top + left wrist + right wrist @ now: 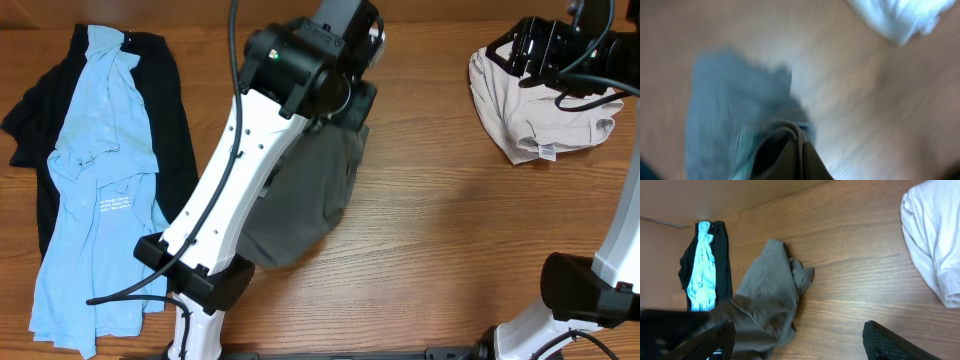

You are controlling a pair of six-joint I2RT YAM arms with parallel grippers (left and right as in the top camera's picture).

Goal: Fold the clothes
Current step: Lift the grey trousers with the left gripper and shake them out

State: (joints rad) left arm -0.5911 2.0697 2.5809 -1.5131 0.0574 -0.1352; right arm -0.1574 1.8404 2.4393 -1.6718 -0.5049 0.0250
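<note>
The grey shorts point(300, 200) hang from my left gripper point(345, 105), lifted at their far end, with the lower part trailing on the table. The left wrist view is blurred; my left gripper point(800, 150) is shut on a fold of the grey shorts point(725, 110). My right gripper point(545, 50) hovers over the beige shorts point(530, 120) at the far right. In the right wrist view its fingers point(800, 345) are wide open and empty, and the grey shorts point(770, 290) lie beyond them.
A light-blue shirt point(95, 190) lies on a black garment point(170, 130) at the far left, and both show in the right wrist view point(702, 265). The beige shorts also show there point(935, 230). Bare wooden table point(450, 230) lies between the arms.
</note>
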